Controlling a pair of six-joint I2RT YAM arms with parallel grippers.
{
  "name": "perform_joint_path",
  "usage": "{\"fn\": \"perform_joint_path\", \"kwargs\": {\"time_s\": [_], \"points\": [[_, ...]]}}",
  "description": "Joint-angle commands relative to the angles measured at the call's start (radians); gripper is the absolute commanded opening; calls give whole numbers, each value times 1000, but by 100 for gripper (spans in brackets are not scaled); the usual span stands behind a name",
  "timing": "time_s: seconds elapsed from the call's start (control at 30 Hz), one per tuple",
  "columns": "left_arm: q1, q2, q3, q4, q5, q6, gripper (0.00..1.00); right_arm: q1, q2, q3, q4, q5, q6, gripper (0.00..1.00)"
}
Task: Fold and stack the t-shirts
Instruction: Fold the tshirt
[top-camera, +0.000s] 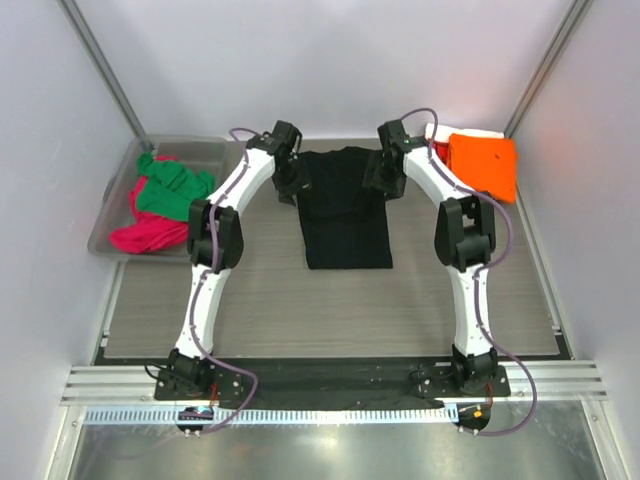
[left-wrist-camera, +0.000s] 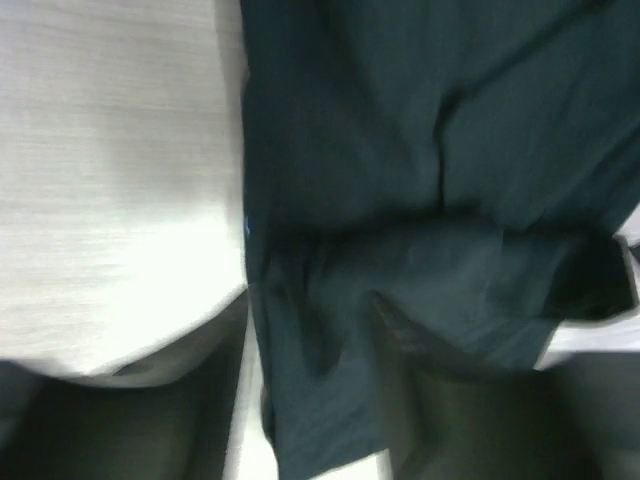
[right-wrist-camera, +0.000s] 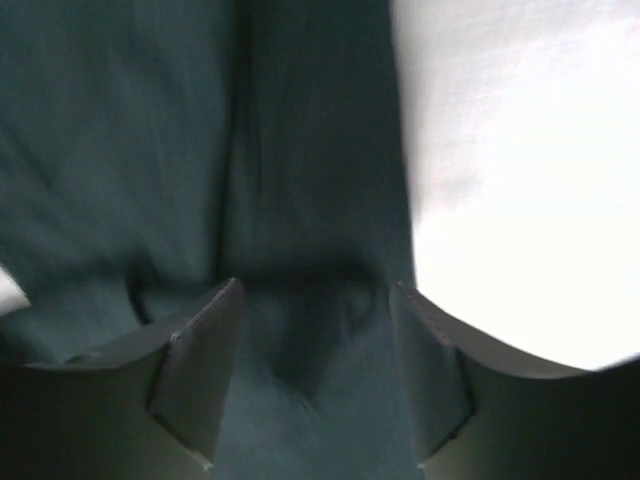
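Observation:
The black t-shirt (top-camera: 345, 215) lies folded into a narrow strip at the table's middle back. At the strip's top left corner, my left gripper (top-camera: 291, 186) stands over it. My right gripper (top-camera: 383, 178) is at its top right corner. In the left wrist view the black t-shirt (left-wrist-camera: 430, 130) runs between the parted dark fingers (left-wrist-camera: 470, 420) of the left gripper (left-wrist-camera: 310, 400). Seen from the right wrist, the right gripper (right-wrist-camera: 315, 300) is open, with the black t-shirt (right-wrist-camera: 130, 150) lying loose under it. A folded orange t-shirt (top-camera: 484, 164) rests on a red-and-white one (top-camera: 440, 136) at the back right.
A clear plastic bin (top-camera: 112, 205) at the back left holds a green t-shirt (top-camera: 170, 188) and a magenta one (top-camera: 145, 232). Bare wood-grain table (top-camera: 320, 310) stretches in front of the black shirt. White walls and metal posts close in the sides.

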Motion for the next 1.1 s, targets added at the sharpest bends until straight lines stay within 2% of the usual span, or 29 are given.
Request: {"fn": "perform_joint_path", "kwargs": {"time_s": [0.0,0.07,0.1,0.17,0.2,0.23,0.27,0.3,0.4,0.5,0.77,0.9,1.07], "points": [[86,102,266,-122,144,-22,57,-49,100,342,-128,-10,23,68],[102,116,358,-173,143,-21,64,-49,103,428,-167,-24,25,70],[106,93,320,-161,135,-18,68,-46,84,420,-164,-29,29,70],[106,-49,187,-63,126,-7,70,-28,24,356,-136,-27,25,70],[108,-107,27,-28,125,-7,70,-16,-54,247,-115,-22,23,70],[108,-155,-55,9,119,-13,70,-3,-96,180,-86,-27,23,70],[103,-250,-202,70,120,-16,69,26,-133,44,-20,-36,23,69],[97,-289,-266,97,117,-16,69,44,-207,-18,11,-38,25,68],[63,-410,-447,152,103,-1,67,116,-283,-184,65,-35,29,67],[30,-506,-574,157,80,22,65,179,-297,-282,111,-59,55,66],[19,-795,-895,181,19,62,64,222,-178,-265,120,-62,58,65],[19,-928,-1004,191,10,69,64,222,-115,-215,119,-36,48,64],[20,-1005,-1102,189,-4,79,64,219,-26,-108,80,-16,32,64]]}}
